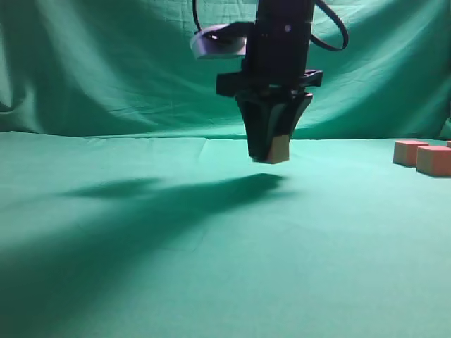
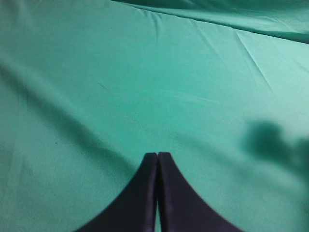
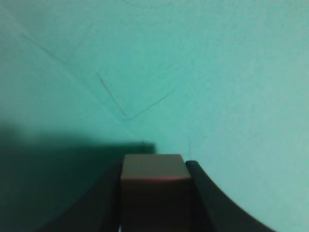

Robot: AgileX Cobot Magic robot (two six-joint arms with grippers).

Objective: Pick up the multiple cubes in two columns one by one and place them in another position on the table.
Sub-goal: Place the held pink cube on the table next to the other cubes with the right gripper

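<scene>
Exterior view is showing the right gripper [image 1: 271, 156] hanging above the middle of the worktop [image 1: 211, 267], its jaws closing on one cube [image 1: 280, 149] and holding it clear of the cloth, with a shadow lying beneath and to the left. Right wrist view is confirming the grip: the held cube [image 3: 153, 188] is sitting squarely between the two dark jaws, flat faces pressing against the pads, its top face level and its edges crisp. Two more cubes [image 1: 423, 156] are resting at the right edge of the exterior view, touching or very nearly touching each other; a sliver of a third may be showing at the frame edge, though that is too small to be sure.

Left wrist view is showing the left gripper [image 2: 157, 159] idling over bare cloth with its jaws pressed together and nothing between them.

Judging by how the cube is riding, it is looking light and fairly stiff: it is not sagging, bulging or tilting under the squeeze. The matte faces are probably offering decent friction, so slipping seems unlikely. The best hold appears to be across two opposite flat faces, centred, as it is being held now; a grip on an edge or corner would likely be letting it twist. Setting it down flat should be easy, since the cloth is looking smooth where the gripper is hovering.
</scene>
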